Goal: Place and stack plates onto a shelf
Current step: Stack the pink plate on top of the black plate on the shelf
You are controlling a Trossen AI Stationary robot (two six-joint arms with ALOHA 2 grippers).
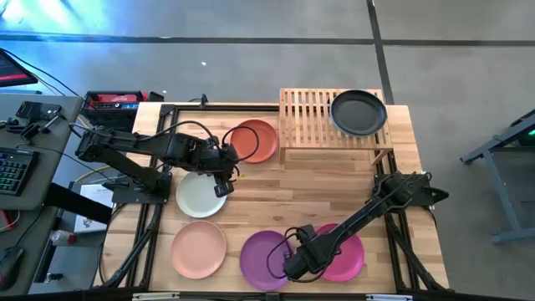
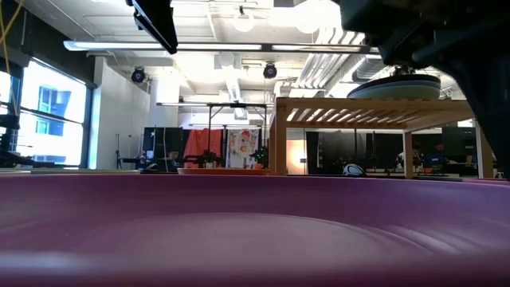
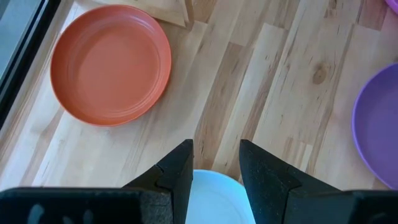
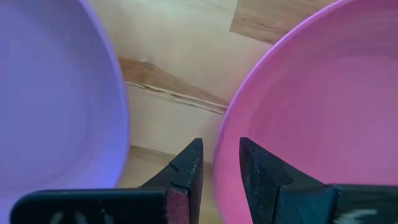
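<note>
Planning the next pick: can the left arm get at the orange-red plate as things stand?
Probably yes. The left hand hovers beside the orange-red plate, which lies bare on the table with nothing between them.

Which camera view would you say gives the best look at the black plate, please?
The high view shows it best: the whole black plate lies on the shelf, at its right end. The low view shows only its rim edge-on above the slats. Neither wrist view shows it.
</note>
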